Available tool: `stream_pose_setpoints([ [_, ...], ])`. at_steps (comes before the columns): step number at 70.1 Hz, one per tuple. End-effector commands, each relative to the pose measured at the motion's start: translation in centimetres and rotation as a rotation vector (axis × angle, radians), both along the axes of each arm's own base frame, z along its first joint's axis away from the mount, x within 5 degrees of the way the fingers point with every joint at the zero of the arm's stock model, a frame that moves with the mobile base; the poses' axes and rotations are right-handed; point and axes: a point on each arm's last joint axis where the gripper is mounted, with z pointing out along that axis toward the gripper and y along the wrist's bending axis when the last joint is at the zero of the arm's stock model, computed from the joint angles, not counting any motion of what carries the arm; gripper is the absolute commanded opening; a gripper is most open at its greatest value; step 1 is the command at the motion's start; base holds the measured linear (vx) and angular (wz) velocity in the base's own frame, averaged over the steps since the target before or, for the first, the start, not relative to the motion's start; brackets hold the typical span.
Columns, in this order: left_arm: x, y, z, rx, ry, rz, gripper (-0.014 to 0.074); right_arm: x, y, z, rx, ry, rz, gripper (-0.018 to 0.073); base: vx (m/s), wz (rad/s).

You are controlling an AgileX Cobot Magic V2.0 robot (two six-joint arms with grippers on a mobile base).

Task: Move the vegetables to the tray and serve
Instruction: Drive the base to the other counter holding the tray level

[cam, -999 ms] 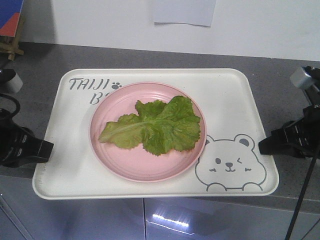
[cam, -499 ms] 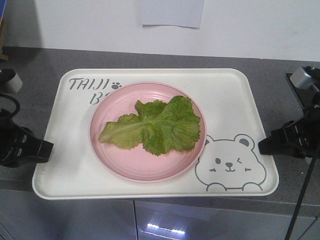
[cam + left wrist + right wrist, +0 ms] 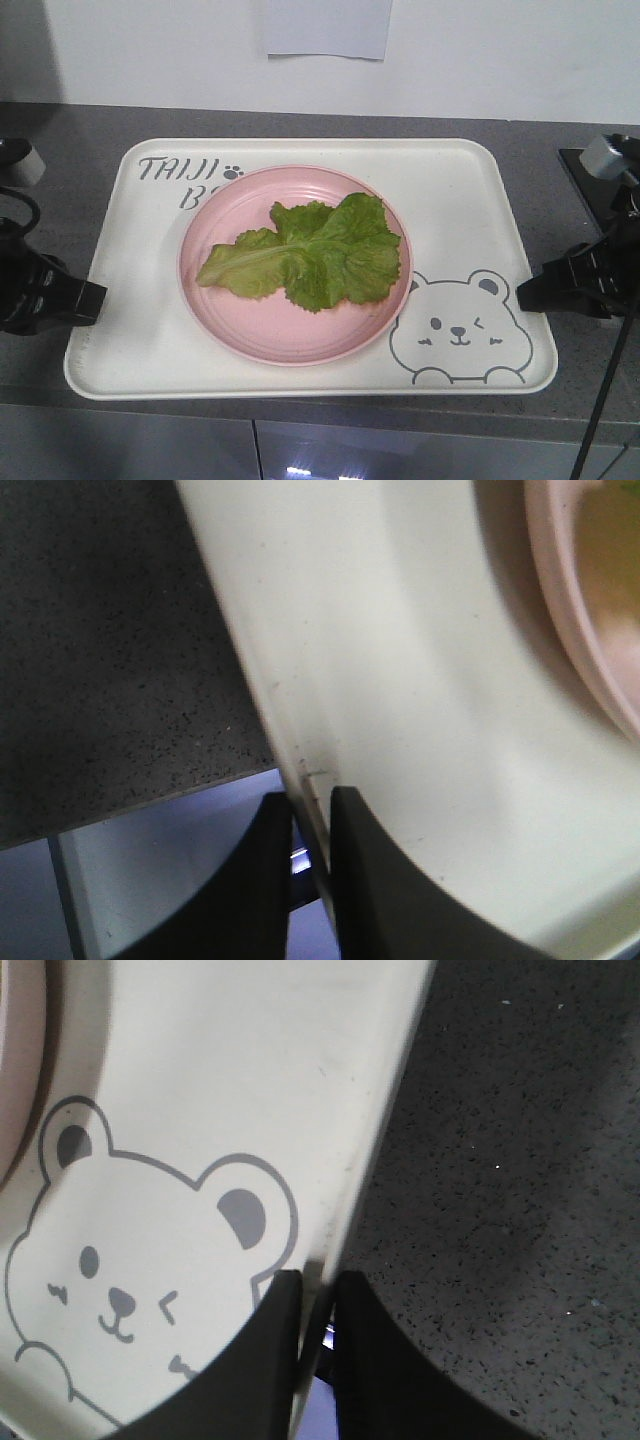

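The left tool [image 3: 312, 880], two smooth black fingers nearly closed, pinches the thin raised rim of the tray [image 3: 470, 200] on its left edge near the front corner. The right tool [image 3: 318, 1310] is narrowed the same way onto the right edge, beside the bear drawing [image 3: 460, 330]. The tray is a smooth, cream-white rounded rectangle. Grey lettering [image 3: 178, 168] sits in its far left corner and the winking bear in its near right corner. A round, matte pink plate [image 3: 260, 335] with a shallow rim rests on the middle of the tray, covering part of the lettering and reaching the bear's ear. The lettuce leaf [image 3: 310, 255] lies flat across the plate, bright green and frilly, with its pale rib pointing left. Under the tray is a dark grey speckled surface [image 3: 80, 125], and the tray's front edge hangs over the surface's front edge. Behind it, a sheet of paper [image 3: 325, 28] hangs on a white wall [image 3: 520, 50].
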Motion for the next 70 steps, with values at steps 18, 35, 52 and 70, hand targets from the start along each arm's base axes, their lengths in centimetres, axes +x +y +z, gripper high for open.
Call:
stream_pose_setpoints([
  [18,-0.19,-0.94,1.96,-0.112,-0.091,-0.019,-0.0007,-0.67,1.10,1.88,0.099,-0.053,0.066,-0.0003,0.05,-0.03],
  [35,-0.19,-0.94,1.96,-0.112,-0.091,-0.019,-0.0007,-0.67,1.10,1.88,0.099,-0.053,0.066,-0.0003,0.05,-0.01],
  [52,-0.19,-0.94,1.96,-0.112,-0.091,-0.019,-0.0007,-0.67,1.10,1.88,0.099,-0.053,0.066,-0.0003,0.06,-0.02],
  [70,-0.19,-0.94,1.96,-0.112,-0.091,-0.019,-0.0007,-0.67,1.10,1.88,0.099,-0.053,0.066,-0.0003,0.05,-0.01],
])
